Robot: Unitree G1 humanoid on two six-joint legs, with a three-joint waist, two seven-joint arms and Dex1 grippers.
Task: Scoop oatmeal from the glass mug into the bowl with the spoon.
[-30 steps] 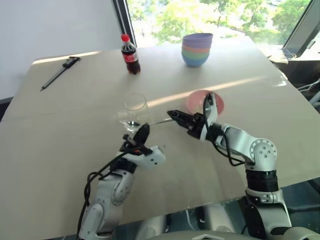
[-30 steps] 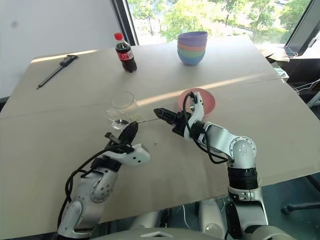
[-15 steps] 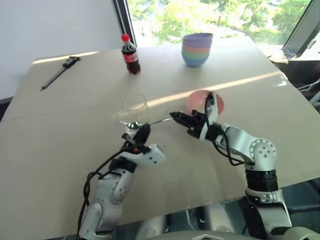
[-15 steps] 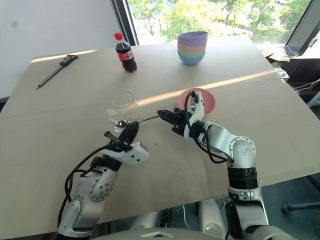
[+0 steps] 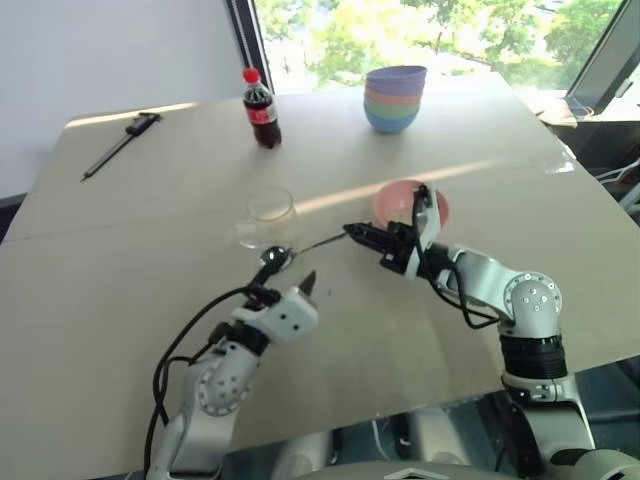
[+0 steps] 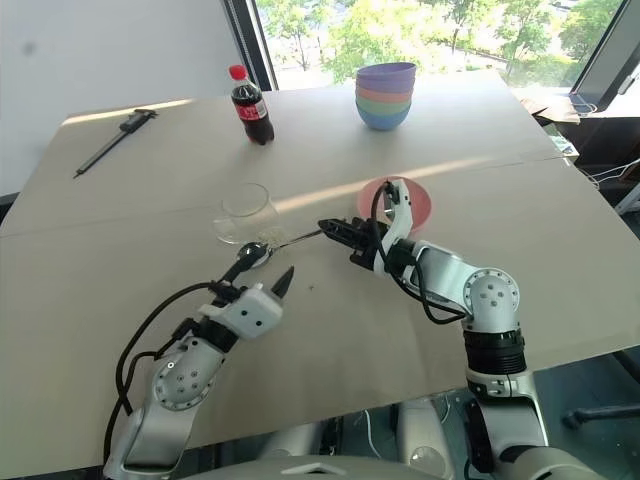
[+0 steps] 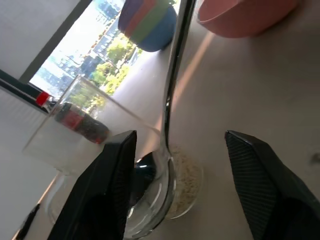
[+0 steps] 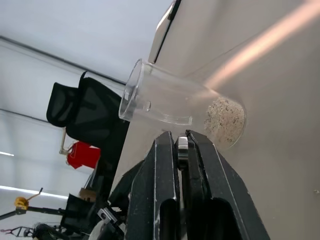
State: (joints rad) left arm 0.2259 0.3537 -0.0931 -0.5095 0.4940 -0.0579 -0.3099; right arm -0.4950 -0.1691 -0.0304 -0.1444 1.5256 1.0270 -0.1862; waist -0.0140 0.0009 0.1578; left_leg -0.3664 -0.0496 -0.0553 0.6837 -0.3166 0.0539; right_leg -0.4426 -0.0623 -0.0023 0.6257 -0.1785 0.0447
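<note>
Left eye view shows our left gripper [image 5: 287,270] closest to us, low over the table [image 5: 120,260]. Its two black fingers [image 7: 112,175] stand apart with nothing between them. The head of the spoon [image 5: 275,257] sits just past those open fingers, right beside the glass mug [image 5: 270,215]. A little farther out, our right gripper [image 5: 352,232] has its fingers pressed together on the thin end of the spoon handle. We think we hold it by the far end so the small round head can reach out to the mug while our hand stays out of the way. The handle runs like a bridge from that hand over to the mug. The mug stands upright, and the oatmeal [image 7: 184,170] lies in a small pale heap at the bottom of it. The spoon head looks to be outside the glass, low by its side, so we think no scooping has begun. The pink bowl [image 5: 405,200] waits just behind our right hand, close by, so the trip with a full spoon should be short. Far back on the table stand the cola bottle [image 5: 261,108], the stack of bowls [image 5: 395,98] and a long dark tool [image 5: 120,144]. They are well away from our work.
</note>
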